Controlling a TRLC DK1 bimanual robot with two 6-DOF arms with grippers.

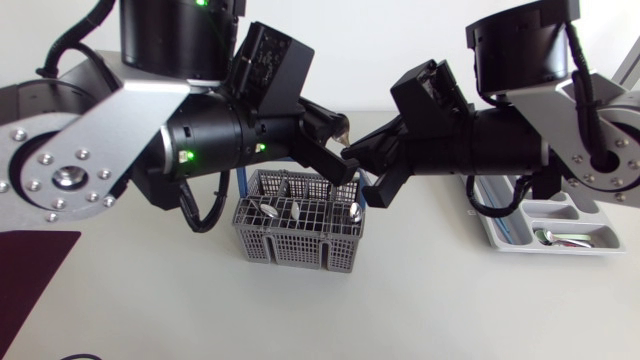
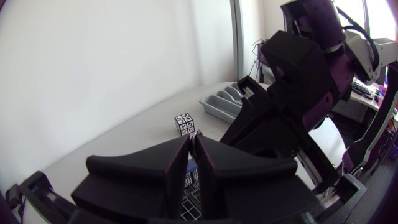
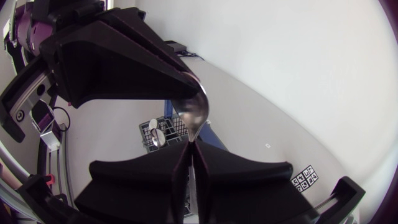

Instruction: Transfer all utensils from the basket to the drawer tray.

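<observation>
The right end effector [image 3: 189, 152] has its fingers pressed together on the neck of a spoon [image 3: 194, 112], so that the bowl stands out past the fingertips and the handle is hidden between them. The spoon looks like polished metal: light, stiff and slippery, liable to swivel in a narrow pinch. The flat handle is probably a safer place to grip than the curved bowl, and a hold near the neck should limit swinging.

The bowl's far edge lies right at the tip of the left end effector [image 2: 193, 149]. That one's fingers are also together, and its own wrist view shows a bit of the spoon between them. Whether it holds the spoon firmly cannot be told.

Both end effectors meet above the grey wire basket [image 1: 290, 252], which stands on the worktop [image 1: 400, 300] and holds more utensils [image 1: 268, 210]. The drawer tray [image 1: 500, 238] lies well apart, under the right arm, with cutlery [image 1: 565, 240] already in one compartment.
</observation>
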